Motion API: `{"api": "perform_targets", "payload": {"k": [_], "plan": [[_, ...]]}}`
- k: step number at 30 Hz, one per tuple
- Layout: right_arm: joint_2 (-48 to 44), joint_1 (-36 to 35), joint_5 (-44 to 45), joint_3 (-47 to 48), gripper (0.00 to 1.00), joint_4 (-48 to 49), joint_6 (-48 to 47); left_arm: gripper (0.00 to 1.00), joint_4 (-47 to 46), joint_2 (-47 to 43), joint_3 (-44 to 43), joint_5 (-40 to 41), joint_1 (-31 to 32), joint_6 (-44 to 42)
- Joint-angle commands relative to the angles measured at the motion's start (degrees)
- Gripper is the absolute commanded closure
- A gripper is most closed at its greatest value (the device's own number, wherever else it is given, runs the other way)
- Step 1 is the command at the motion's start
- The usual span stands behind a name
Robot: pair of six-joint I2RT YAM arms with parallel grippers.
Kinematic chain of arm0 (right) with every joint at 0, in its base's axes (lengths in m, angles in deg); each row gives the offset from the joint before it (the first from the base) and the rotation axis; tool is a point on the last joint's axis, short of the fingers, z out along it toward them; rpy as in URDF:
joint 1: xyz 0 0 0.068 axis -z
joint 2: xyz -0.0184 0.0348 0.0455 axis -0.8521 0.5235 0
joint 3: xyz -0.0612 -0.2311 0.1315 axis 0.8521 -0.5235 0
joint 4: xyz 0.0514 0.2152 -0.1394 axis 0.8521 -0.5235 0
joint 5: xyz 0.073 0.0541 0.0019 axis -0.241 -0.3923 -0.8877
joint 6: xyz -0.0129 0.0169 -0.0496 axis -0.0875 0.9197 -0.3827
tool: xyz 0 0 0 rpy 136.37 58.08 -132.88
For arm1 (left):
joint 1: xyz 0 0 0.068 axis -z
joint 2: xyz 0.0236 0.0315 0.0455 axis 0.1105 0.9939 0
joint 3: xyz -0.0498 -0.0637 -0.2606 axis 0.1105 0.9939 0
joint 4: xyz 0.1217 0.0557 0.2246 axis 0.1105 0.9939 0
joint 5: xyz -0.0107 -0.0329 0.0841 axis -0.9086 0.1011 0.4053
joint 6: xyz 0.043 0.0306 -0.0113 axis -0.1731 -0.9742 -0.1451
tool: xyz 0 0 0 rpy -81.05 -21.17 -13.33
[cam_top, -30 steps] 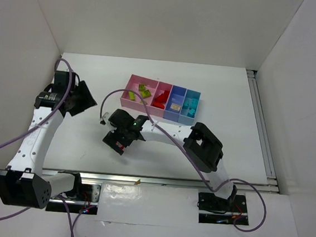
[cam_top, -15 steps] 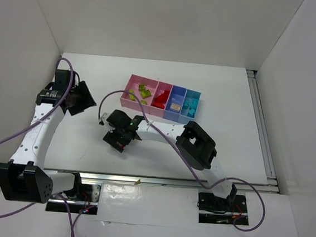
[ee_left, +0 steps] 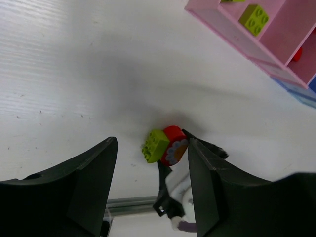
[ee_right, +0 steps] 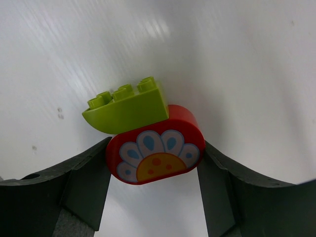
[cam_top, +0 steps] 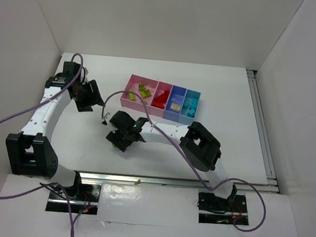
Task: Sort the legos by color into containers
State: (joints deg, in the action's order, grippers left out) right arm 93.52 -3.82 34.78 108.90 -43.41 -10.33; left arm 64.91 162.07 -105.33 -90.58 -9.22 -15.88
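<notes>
My right gripper (ee_right: 154, 150) is shut on a red lego (ee_right: 168, 123) with a flower print, one finger pressing each side. A lime green lego (ee_right: 126, 106) is stuck to its top. In the top view this gripper (cam_top: 123, 141) is low over the table, in front of the containers (cam_top: 133, 97). My left gripper (ee_left: 152, 142) is open and holds nothing. It hovers left of the bins (cam_top: 90, 98) and looks down at the same green lego (ee_left: 155, 145) and red lego (ee_left: 174, 148).
The four joined bins hold sorted pieces: green legos (cam_top: 144, 90) in the left pink bin, red legos (cam_top: 161, 99) in the second pink bin, teal legos (cam_top: 191, 106) in the light blue one. The pink bin's wall (ee_left: 232, 32) shows in the left wrist view.
My right gripper has closed from wide open onto the red lego. The left arm has swung right and forward, nearer the bins.
</notes>
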Motion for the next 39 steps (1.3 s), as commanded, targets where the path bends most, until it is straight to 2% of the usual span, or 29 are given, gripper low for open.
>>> {"api": "perform_targets", "payload": {"k": [1,6,11,15,17,20,21,23,28,31,34,39], "plan": [[-8.25,0.38,2.87,-3.49,0.37,3.14,2.97,0.30,3.61,0.95,-1.15,-5.49,-0.38,-3.96],[-15.44,0.38,6.03,-10.60,0.38,3.14,5.27,0.30,2.29,0.94,-0.01,-5.49,-0.38,-2.39],[-21.34,0.91,7.96,-15.89,0.38,2.61,8.25,0.30,0.09,1.47,0.61,-9.61,-0.38,-1.68],[-26.61,1.53,9.64,-19.23,0.38,1.38,10.27,0.29,0.70,2.97,-3.76,-11.46,-0.91,-6.32],[-29.08,2.14,10.25,-19.85,0.38,-0.19,10.89,0.28,0.70,3.50,-5.18,-14.00,-0.91,-7.73],[-31.97,2.66,12.09,-20.38,0.38,-1.43,11.42,0.28,0.01,4.11,-5.98,-24.88,-0.91,-10.55],[-32.77,2.67,12.88,-20.38,0.38,-1.43,12.12,0.24,0.00,4.11,-6.50,-29.09,-0.30,-10.55],[-34.87,3.19,12.89,-20.38,0.38,-1.43,12.74,0.22,-1.23,4.11,-6.51,-32.19,0.58,-10.55],[-37.43,3.20,15.52,-18.80,0.38,-2.75,13.97,0.21,-5.53,5.17,-3.70,-44.23,3.83,-8.45],[-38.49,3.20,17.10,-18.80,0.38,-2.05,15.11,0.19,-8.87,2.36,-1.43,-44.07,5.51,-6.96],[-38.49,3.20,17.64,-17.30,0.38,-3.28,15.73,0.19,-10.54,2.35,0.86,-48.63,6.21,-6.95],[-39.11,3.20,17.64,-17.13,0.38,-2.66,16.34,0.16,-11.16,5.16,2.28,-47.60,11.56,-7.04]]}}
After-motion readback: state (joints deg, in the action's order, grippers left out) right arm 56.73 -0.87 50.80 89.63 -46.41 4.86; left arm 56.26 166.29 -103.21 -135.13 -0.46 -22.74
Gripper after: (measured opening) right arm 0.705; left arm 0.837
